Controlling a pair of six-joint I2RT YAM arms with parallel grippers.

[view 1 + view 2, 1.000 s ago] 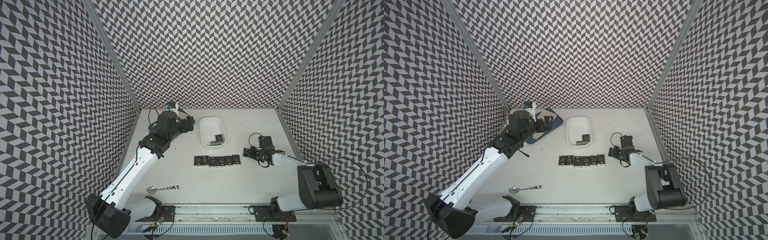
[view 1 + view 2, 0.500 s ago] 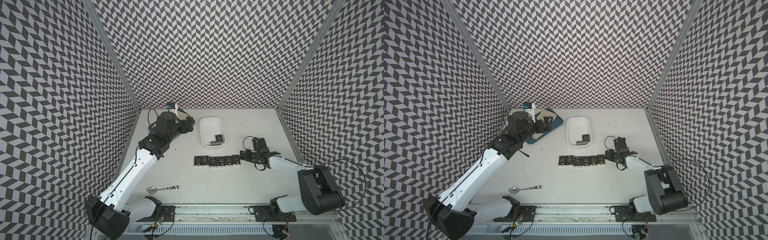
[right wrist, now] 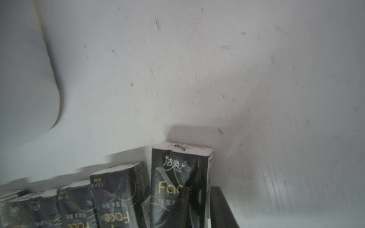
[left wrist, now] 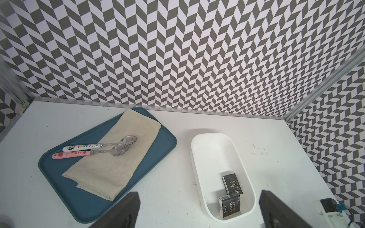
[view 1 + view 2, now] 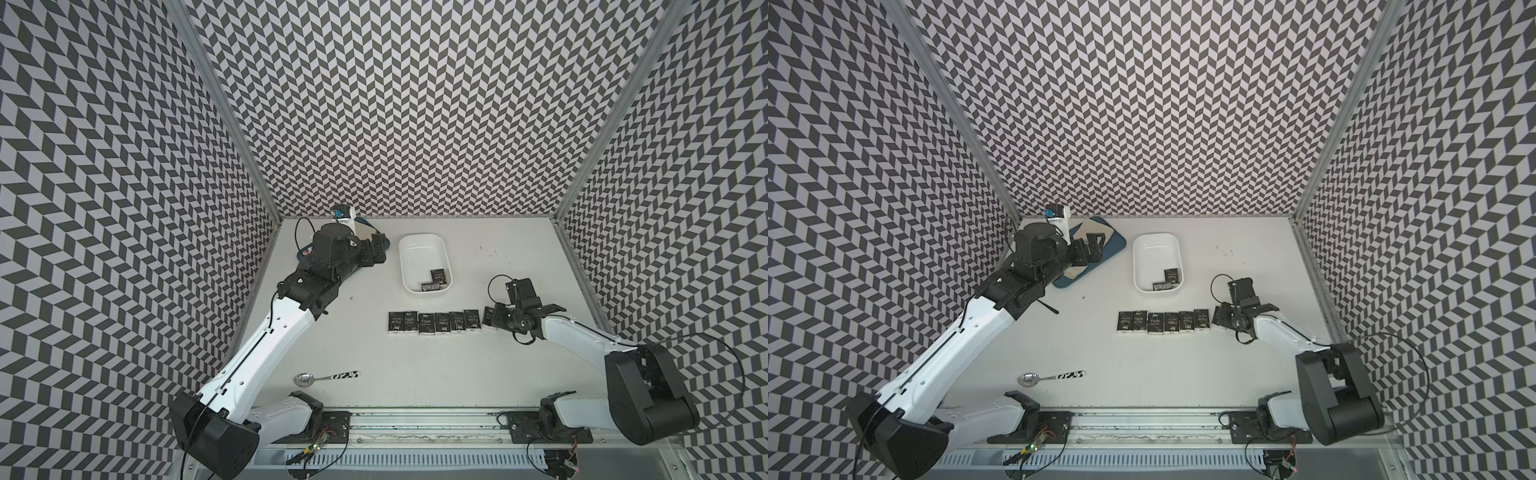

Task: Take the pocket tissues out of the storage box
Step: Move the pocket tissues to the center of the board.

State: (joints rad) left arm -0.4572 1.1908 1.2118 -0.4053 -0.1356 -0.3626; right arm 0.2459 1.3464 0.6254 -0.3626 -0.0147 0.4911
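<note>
The white storage box (image 5: pixel 424 239) (image 5: pixel 1156 237) (image 4: pixel 194 158) stands mid-table at the back and holds two black pocket tissues (image 5: pixel 438 275) (image 4: pixel 232 182) near its front end. Several more packets lie in a row (image 5: pixel 434 323) (image 5: pixel 1163 322) on the table in front of it. My right gripper (image 5: pixel 496 320) (image 3: pixel 200 191) is low at the row's right end, straddling one packet (image 3: pixel 173 177) that rests on the table. A thin gap shows beside one finger (image 3: pixel 219 207). My left gripper (image 5: pixel 376 253) (image 4: pixel 199 213) hangs open and empty between the tray and the box.
A blue tray (image 4: pixel 167 142) with a beige cloth (image 4: pixel 126 158) and two spoons (image 4: pixel 98 147) lies at the back left, under my left arm. Another spoon (image 5: pixel 326 377) lies near the front edge. Patterned walls close off three sides.
My right gripper has moved a packet slightly toward the front at the right end of the row, and its jaws have loosened. The left arm has barely shifted.
</note>
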